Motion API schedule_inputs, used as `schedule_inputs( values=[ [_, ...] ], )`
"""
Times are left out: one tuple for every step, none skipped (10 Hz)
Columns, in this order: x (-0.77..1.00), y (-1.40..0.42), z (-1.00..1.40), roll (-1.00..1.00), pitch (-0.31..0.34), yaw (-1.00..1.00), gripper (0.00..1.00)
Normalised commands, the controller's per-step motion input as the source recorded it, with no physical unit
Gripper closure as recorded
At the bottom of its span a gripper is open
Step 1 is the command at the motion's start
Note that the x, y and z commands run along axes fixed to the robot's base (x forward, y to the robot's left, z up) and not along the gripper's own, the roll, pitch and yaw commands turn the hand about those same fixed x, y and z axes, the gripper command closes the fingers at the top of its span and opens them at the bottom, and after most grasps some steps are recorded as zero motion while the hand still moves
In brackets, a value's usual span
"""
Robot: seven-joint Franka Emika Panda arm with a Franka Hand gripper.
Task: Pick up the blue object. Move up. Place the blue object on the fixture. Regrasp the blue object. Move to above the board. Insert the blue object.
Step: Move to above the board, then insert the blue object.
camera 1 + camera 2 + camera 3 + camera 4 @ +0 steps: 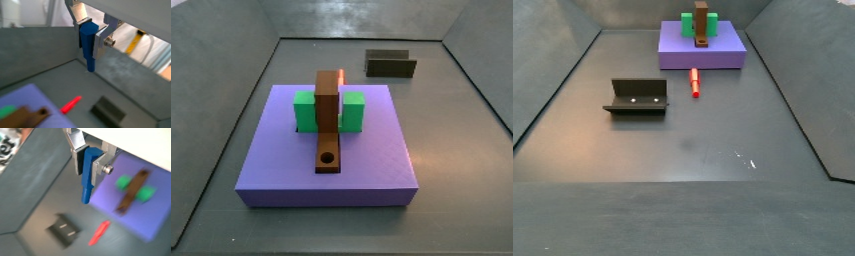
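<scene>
Both wrist views show the hand (89, 31) raised above the surface (687, 150), closed on the upper part of the blue peg (88, 46). The peg hangs roughly upright between the silver fingers (76, 144), its lower end free in the air (neither side view shows the hand or peg).

The fixture (637, 97) stands on the surface, apart from the board (329, 155). A small red piece (695, 83) lies flat on the surface just beside the board's edge, between board and fixture.

On the board, the brown bar (330, 120) stands between two green blocks; the bar's round hole (329, 159) sits at one end.
</scene>
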Motion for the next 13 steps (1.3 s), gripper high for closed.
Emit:
schedule_inputs(
  values=[
    [-0.54, -0.64, 0.16, -1.00, 0.245, 0.08, 1.00],
    [-0.24, -0.29, 0.06, -1.00, 0.227, 0.09, 1.00],
    [-0.15, -0.16, 0.03, -1.00, 0.201, 0.10, 1.00],
    [-0.11, -0.07, 0.03, -0.91, 0.133, 0.10, 1.00],
    [-0.10, -0.03, 0.02, -0.77, 0.088, 0.08, 1.00],
    [-0.08, 0.00, -0.01, -0.48, 0.014, 0.04, 1.00],
    [-0.06, 0.01, 0.01, -0.30, -0.015, 0.02, 1.00],
    [0.00, 0.00, 0.00, -0.01, 0.000, 0.00, 1.00],
    [0.00, -0.06, 0.00, -0.47, 0.133, 0.00, 1.00],
    [0.00, -0.28, 0.00, -0.50, 0.079, 0.00, 1.00],
    [0.03, -0.42, 0.00, -0.50, 0.036, 0.00, 1.00],
    [0.05, -0.43, 0.00, -0.50, 0.004, 0.00, 1.00],
    [0.07, -0.57, -0.34, -0.33, 0.000, 0.00, 1.00]
  ],
)
